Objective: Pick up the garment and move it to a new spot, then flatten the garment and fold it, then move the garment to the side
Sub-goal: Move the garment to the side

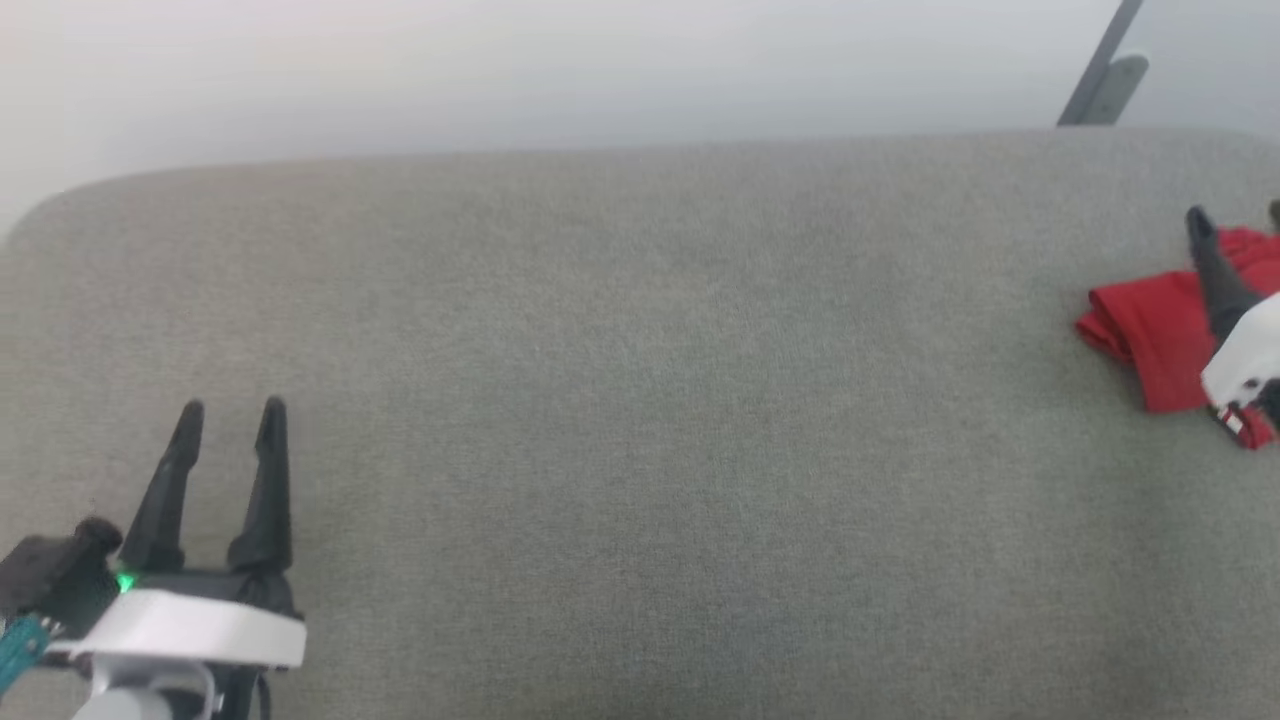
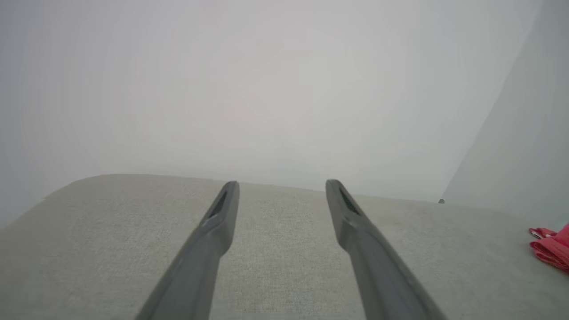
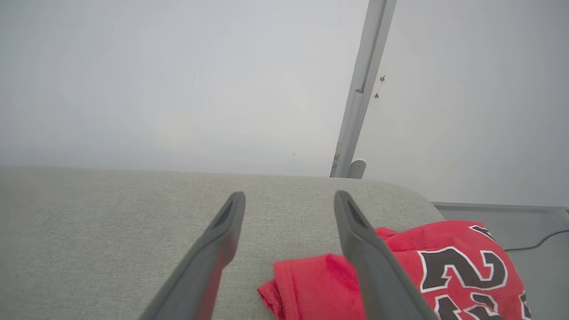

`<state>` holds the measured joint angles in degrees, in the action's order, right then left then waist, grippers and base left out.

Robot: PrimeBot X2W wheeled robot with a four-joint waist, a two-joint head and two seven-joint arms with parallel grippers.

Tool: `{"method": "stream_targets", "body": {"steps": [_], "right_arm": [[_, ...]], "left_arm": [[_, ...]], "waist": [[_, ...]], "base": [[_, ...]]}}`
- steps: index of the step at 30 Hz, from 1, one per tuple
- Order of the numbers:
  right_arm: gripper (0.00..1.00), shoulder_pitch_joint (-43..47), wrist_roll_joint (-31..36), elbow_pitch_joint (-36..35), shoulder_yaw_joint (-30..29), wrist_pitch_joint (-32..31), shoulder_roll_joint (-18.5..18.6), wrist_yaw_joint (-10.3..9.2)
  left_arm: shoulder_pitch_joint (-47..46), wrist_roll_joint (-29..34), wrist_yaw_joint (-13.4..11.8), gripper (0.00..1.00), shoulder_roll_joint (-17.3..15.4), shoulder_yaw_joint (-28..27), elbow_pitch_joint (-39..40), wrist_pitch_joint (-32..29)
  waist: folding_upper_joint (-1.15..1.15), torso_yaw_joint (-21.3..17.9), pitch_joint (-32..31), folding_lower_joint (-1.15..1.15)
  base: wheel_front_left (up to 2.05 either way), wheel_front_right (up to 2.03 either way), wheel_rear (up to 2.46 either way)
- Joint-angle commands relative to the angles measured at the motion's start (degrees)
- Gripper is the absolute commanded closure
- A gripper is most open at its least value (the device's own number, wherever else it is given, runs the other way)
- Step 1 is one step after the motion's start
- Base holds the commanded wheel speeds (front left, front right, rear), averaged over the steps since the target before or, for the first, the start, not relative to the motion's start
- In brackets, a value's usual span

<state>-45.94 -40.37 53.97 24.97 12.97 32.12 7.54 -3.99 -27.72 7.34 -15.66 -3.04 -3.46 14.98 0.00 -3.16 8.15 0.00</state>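
Observation:
The garment (image 1: pixel 1150 335) lies as a bunched, folded red bundle at the far right of the grey fabric surface (image 1: pixel 640 400). In the right wrist view the garment (image 3: pixel 444 266) shows black numerals with white outlines. My right gripper (image 1: pixel 1236 212) is open over the bundle; one finger crosses the red cloth (image 3: pixel 378 275), and nothing sits between the fingers. My left gripper (image 1: pixel 232 405) is open at the lower left, far from the cloth, with its fingers (image 2: pixel 222 222) spread above bare fabric. An edge of the garment (image 2: pixel 551 249) peeks in at the right of the left wrist view.
The grey surface has rounded far corners and ends against a pale wall. A slanted metal post (image 1: pixel 1100 70) stands behind the far right corner, seen again as a post (image 3: pixel 362 89) in the right wrist view. A dark cable (image 3: pixel 538 244) lies on the floor beyond the right end.

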Motion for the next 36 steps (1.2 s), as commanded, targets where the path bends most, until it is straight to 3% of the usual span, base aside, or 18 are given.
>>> {"method": "stream_targets", "body": {"steps": [1,8,23,36], "right_arm": [[0.0,1.5,-0.2,-0.8,0.0,0.8,-0.3,-0.11],[0.0,8.2,2.5,-6.2,-2.1,2.3,-2.6,-0.11],[0.0,28.5,14.6,-25.6,-16.6,2.3,-10.9,-0.11],[0.0,37.1,18.2,-31.4,-20.7,2.3,-15.5,-0.11]], "left_arm": [[1.2,0.1,0.1,0.0,-0.2,-0.6,0.3,0.3],[6.6,0.0,0.1,0.0,-0.2,-4.1,1.3,0.3],[13.5,0.5,0.1,0.0,0.9,-8.3,1.9,0.3],[15.7,-0.4,0.1,0.0,1.0,-9.4,0.8,0.3]], "waist": [[0.0,0.8,-1.7,0.0],[0.0,0.8,-5.2,0.0],[0.0,0.0,-9.0,0.0],[0.0,0.6,-9.6,0.0]], "base": [[0.0,0.0,0.0],[0.0,0.0,0.0],[0.0,0.0,0.0],[0.0,0.0,0.0]]}}
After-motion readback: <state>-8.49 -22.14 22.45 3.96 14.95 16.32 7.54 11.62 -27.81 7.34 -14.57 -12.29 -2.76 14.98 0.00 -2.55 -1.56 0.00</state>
